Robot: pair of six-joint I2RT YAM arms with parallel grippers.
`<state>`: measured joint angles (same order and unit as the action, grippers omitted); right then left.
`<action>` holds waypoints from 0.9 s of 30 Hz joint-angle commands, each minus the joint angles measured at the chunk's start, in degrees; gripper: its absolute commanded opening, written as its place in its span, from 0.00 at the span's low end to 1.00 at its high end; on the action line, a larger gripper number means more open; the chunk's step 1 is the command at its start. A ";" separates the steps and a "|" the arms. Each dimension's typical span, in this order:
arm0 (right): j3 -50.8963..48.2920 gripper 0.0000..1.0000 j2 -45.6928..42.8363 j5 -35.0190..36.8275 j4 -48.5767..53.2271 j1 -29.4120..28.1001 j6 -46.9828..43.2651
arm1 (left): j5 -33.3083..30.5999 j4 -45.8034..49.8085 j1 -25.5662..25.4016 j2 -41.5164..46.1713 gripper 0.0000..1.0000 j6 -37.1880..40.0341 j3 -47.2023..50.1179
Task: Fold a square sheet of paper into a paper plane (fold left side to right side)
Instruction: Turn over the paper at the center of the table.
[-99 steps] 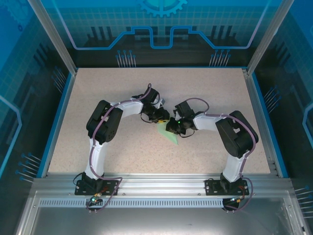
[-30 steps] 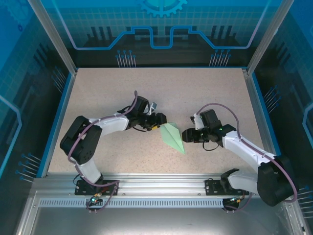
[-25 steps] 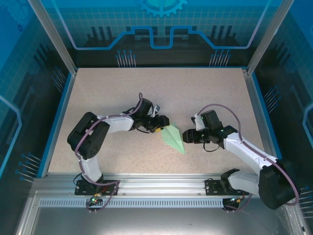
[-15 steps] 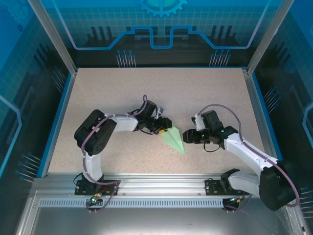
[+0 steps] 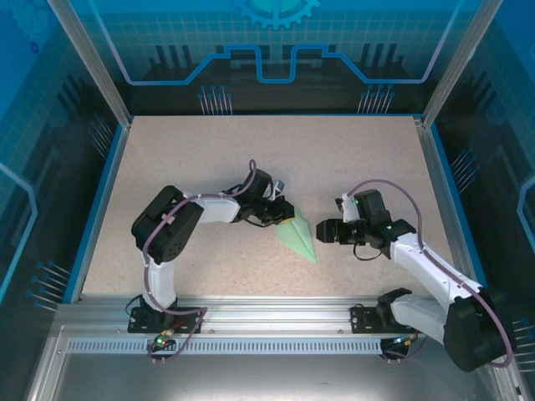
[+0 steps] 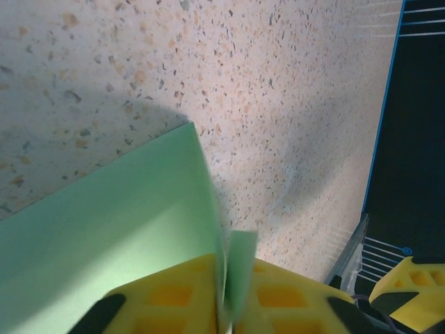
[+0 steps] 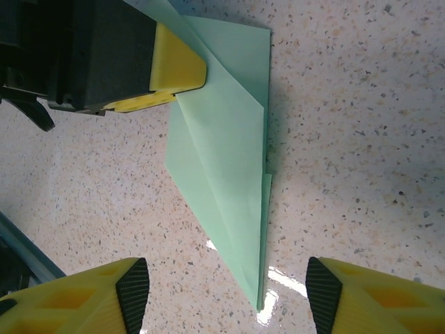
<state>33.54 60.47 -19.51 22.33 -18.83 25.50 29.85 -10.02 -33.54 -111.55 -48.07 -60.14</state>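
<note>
A slim, pointed, pale mint-green paper plane lies near the middle of the speckled beige tabletop, nose toward the near edge. The left gripper pinches the plane's wide far end, its yellow pads pressed together on an upstanding fold of paper. The right gripper sits just beside the plane's right edge, jaws spread apart, holding nothing.

Speckled beige bench with a blue rim, walled by translucent blue panels printed with circuit lines and a gear emblem. Aluminium posts frame the corners; an aluminium rail crosses the near edge.
</note>
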 commanded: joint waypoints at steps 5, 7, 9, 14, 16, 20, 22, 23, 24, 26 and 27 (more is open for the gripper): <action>2.41 0.67 -3.50 5.81 4.92 -2.20 -4.67 | -2.76 6.14 -0.45 8.16 0.11 1.80 -3.03; 2.37 0.73 -3.36 7.12 4.30 -3.53 -4.74 | -2.95 6.85 -0.40 9.83 0.11 2.34 -3.14; 1.78 0.78 -2.86 5.36 2.39 -3.35 -3.87 | -2.97 7.66 -0.33 11.54 0.11 3.34 -2.99; -0.10 0.88 -3.07 -9.60 -6.88 2.03 -0.57 | -3.74 7.88 -0.26 16.35 0.12 6.93 -1.29; -0.62 0.95 -2.86 -17.46 -11.14 4.86 0.85 | -3.66 6.32 0.05 18.56 0.12 7.79 -0.08; -0.60 0.99 -1.46 -29.35 -16.80 7.72 3.39 | -2.91 3.74 0.57 22.46 0.13 8.60 0.76; -0.55 0.99 -0.58 -33.01 -18.83 7.80 4.55 | -2.08 2.76 0.56 24.15 0.13 9.04 0.40; -0.50 0.99 0.22 -34.94 -19.76 7.83 5.18 | -1.49 2.35 0.57 24.87 0.13 9.09 0.17; -0.43 0.99 0.79 -35.71 -20.09 7.83 5.71 | -1.14 1.91 0.50 25.41 0.13 9.14 -0.02; -0.72 0.99 1.97 -37.13 -21.63 7.71 7.22 | -0.43 1.42 0.54 26.58 0.14 9.14 -0.62; -1.01 0.99 2.47 -37.66 -22.68 7.66 8.10 | -0.14 1.41 0.57 27.10 0.14 9.14 -0.89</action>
<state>33.61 61.76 -50.13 4.49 -11.90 30.44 27.53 -6.50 -33.17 -86.76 -40.69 -60.27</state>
